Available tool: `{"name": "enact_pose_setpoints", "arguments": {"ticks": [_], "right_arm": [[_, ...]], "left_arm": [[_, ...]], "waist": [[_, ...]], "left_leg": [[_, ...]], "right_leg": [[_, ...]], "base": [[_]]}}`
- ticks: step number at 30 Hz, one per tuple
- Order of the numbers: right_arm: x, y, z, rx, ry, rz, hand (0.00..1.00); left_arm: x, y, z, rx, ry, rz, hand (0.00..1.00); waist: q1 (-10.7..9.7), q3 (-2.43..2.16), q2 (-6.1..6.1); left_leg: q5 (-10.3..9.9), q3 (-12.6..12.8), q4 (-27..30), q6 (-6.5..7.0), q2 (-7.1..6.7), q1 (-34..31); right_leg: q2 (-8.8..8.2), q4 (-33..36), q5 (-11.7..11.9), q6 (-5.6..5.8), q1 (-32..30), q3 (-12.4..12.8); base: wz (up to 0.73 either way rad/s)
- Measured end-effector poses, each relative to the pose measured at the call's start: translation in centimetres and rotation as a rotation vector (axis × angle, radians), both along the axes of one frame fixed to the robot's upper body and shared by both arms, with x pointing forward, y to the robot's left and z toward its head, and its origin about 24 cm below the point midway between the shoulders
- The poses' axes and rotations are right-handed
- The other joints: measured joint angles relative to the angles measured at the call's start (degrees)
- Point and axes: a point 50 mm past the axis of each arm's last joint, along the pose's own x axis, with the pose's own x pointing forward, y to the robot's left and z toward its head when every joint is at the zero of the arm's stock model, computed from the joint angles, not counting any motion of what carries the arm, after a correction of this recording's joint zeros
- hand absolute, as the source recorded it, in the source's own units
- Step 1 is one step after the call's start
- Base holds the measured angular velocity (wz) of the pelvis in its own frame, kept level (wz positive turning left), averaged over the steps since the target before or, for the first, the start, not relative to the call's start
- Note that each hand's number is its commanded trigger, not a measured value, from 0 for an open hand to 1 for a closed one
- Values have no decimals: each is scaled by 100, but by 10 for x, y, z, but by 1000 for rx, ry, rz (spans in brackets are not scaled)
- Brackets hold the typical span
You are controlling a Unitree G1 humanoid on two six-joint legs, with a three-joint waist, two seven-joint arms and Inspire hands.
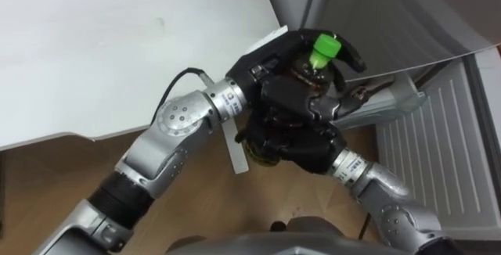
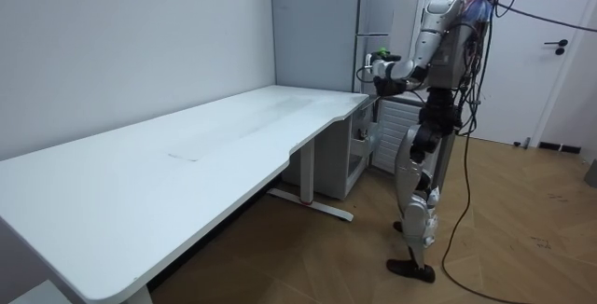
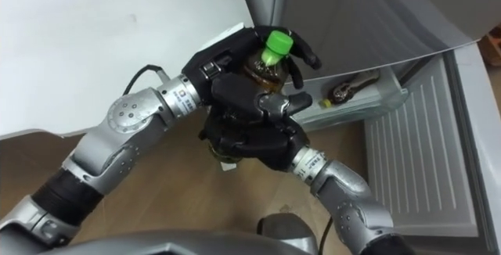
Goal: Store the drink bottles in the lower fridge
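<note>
A drink bottle with a green cap and dark liquid stands upright between both hands, in front of my chest. My left hand wraps round its far side, fingers curled by the neck. My right hand clasps the bottle's body from the near side, covering most of it. In the room view I stand at the desk's far end, facing the fridge, holding the bottle out at chest height. The lower fridge door hangs open at the right, its white ribbed inner panel showing.
The white desk lies to my left, its corner close to the hands. A door shelf of the fridge holds a small dark item. Grey fridge front stands ahead. Wooden floor lies below.
</note>
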Motion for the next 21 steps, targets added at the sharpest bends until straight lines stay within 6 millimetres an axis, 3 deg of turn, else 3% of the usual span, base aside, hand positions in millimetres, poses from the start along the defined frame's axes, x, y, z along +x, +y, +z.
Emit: {"name": "enact_pose_setpoints", "arguments": {"ticks": [8,9,10,13,16,21], "right_arm": [[7,3,19,43,-133,-29,100],[8,3,21,56,-151,-35,100],[8,4,22,63,-156,-35,100],[8,7,24,94,-165,-31,100],[8,10,24,109,-165,-34,100],[7,9,24,102,-175,-15,100]], "left_arm": [[0,5,32,-59,-124,21,0],[-1,6,36,-67,-141,24,56],[-1,7,38,-70,-148,26,100],[-1,8,42,-79,-167,31,100],[0,10,44,-83,-173,38,100],[0,10,45,-87,-174,40,100]], "waist": [[33,4,-33],[48,11,-49],[53,19,-63],[154,18,-135],[174,-14,-183],[171,-16,-188]], "left_leg": [[0,-32,47,0,4,66],[0,-36,48,0,6,83],[0,-39,48,0,7,94],[-2,-44,59,-2,15,94],[-26,-124,86,0,19,76],[-56,-139,87,-16,47,168]], "right_leg": [[2,-14,-1,1,98,10],[2,-32,-1,2,138,-5],[2,-40,-1,2,154,-11],[7,-101,0,1,173,-21],[5,-110,2,3,220,-94],[19,-154,8,4,353,-137]], "base": [[0],[5],[5],[2],[13],[2]]}}
